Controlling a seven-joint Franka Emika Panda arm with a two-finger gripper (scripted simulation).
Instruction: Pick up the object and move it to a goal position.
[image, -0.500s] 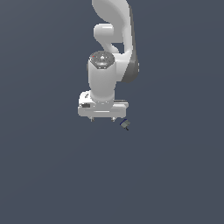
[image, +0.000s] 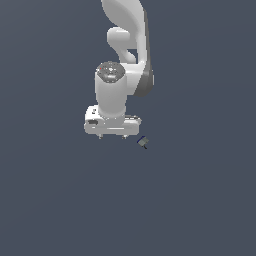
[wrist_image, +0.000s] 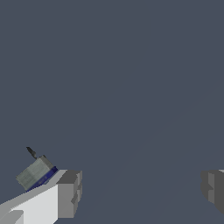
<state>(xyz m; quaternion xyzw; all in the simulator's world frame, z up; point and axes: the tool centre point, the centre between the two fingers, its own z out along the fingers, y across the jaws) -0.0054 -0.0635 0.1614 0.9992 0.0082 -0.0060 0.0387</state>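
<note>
The white two-fingered gripper (image: 112, 136) has its jaws spread wide and empty, while the tiny grey blocky object with a dark blue edge (image: 143, 142) lies just outside one fingertip (wrist_image: 69, 194), toward the exterior view's right, not between them.

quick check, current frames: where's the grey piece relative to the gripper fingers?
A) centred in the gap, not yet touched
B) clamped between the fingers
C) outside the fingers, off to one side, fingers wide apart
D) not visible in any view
C: in the wrist view the grey piece lies beyond one finger, outside the wide, empty gap of the gripper; the exterior view shows it off to the gripper's side.
</note>
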